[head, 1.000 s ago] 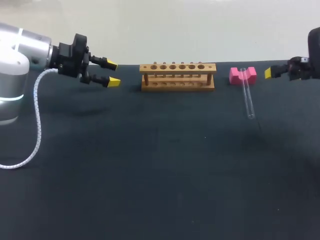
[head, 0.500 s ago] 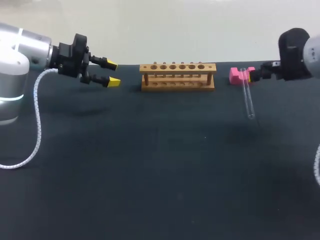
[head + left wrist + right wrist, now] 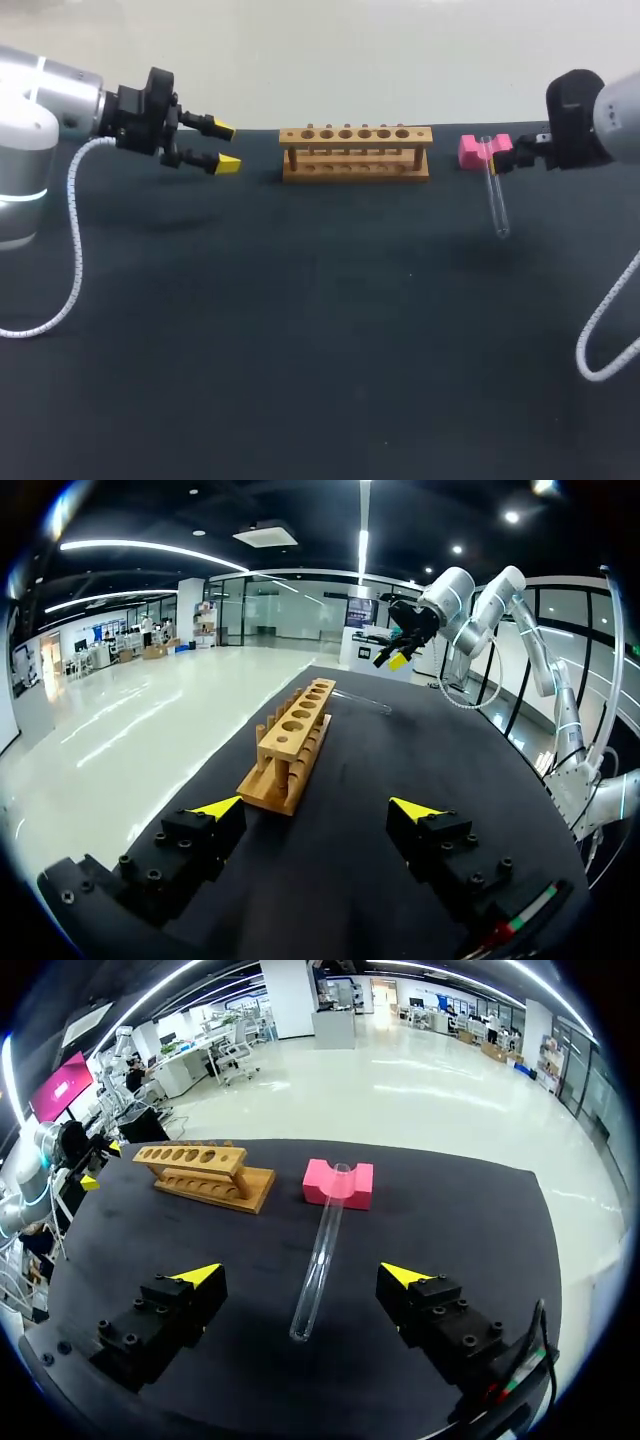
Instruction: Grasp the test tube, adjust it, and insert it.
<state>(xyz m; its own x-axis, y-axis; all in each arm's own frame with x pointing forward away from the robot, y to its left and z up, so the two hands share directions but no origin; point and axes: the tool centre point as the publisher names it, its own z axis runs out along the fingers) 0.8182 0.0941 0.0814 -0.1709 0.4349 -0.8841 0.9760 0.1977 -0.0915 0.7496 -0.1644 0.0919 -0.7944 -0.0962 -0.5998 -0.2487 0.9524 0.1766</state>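
Note:
A clear glass test tube (image 3: 495,195) lies on the dark table with its open end propped in the notch of a pink block (image 3: 474,150). In the right wrist view the test tube (image 3: 320,1250) runs from the pink block (image 3: 338,1182) toward the camera, under and between the fingers of my right gripper (image 3: 302,1275), which is open and apart from the tube. In the head view my right gripper (image 3: 505,160) hovers beside the block. The wooden rack (image 3: 355,152) has a row of empty holes. My left gripper (image 3: 225,146) hangs open to the left of the rack (image 3: 295,745), holding nothing.
The rack stands near the table's far edge (image 3: 250,130). A white cable (image 3: 75,250) hangs from my left arm, and another cable (image 3: 605,320) hangs from my right arm. Dark bare tabletop (image 3: 330,350) fills the front.
My right arm has moved in from the right edge toward the pink block and the tube's upper end. The left arm, rack and tube have stayed put.

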